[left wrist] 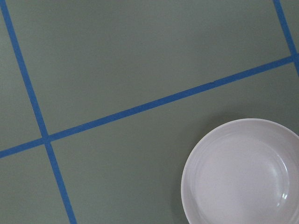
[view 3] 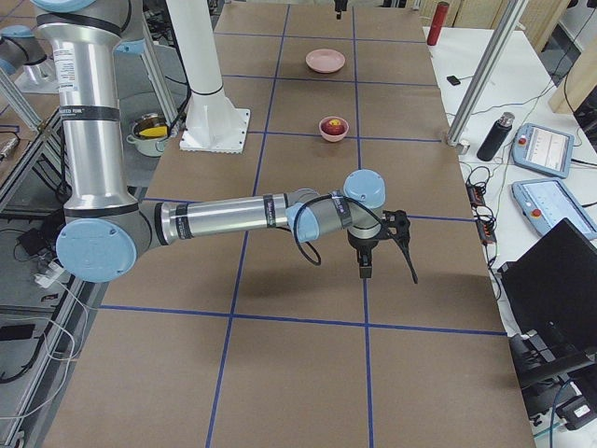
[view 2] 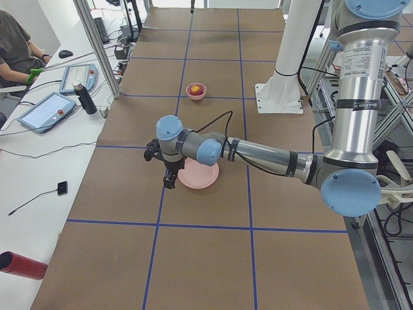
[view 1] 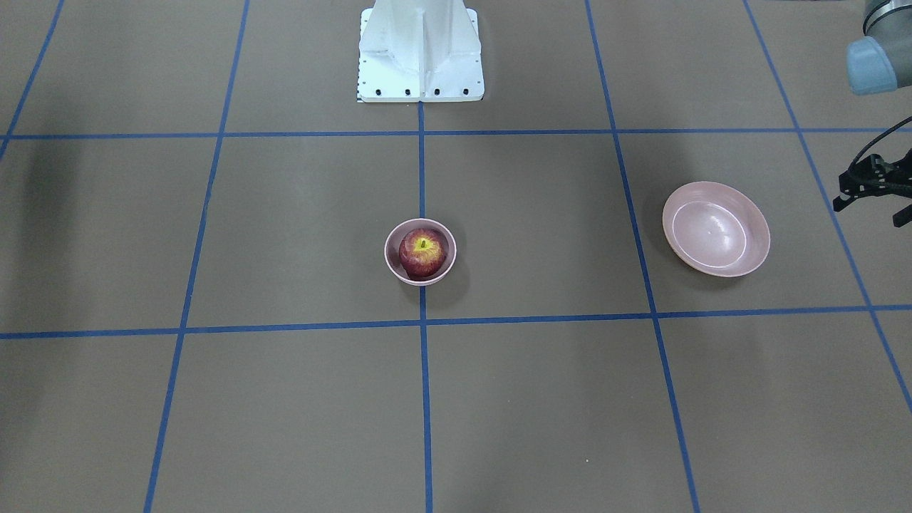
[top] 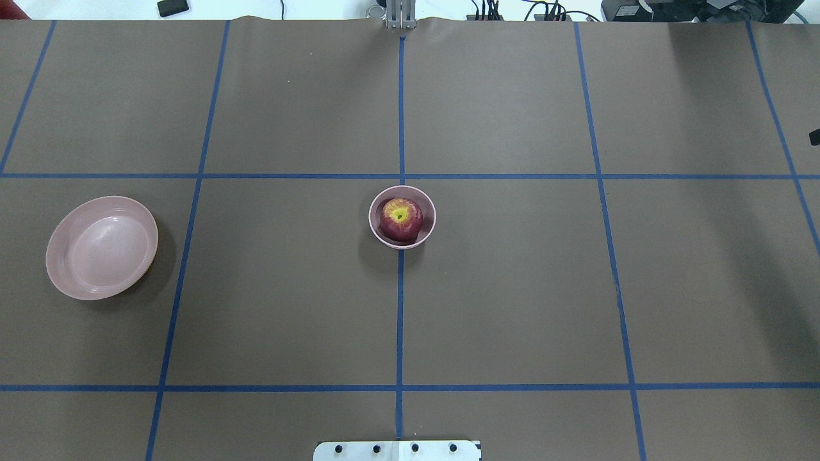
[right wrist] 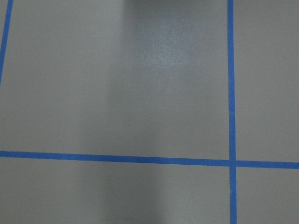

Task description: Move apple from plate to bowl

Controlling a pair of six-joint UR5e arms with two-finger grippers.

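The dark-red apple with its yellow stem patch sits inside the small pink bowl at the table's centre, and shows so in the overhead view too. The wide pink plate lies empty on the robot's left side; the left wrist view shows it at lower right. My left gripper hovers beside the plate's outer edge, cut off by the frame; it is open. My right gripper hangs empty over bare table far from the bowl; I cannot tell its state.
The white robot base stands at the table's near-robot edge. Blue tape lines grid the brown table. A side bench holds tablets and a dark bottle, with a seated operator beside it.
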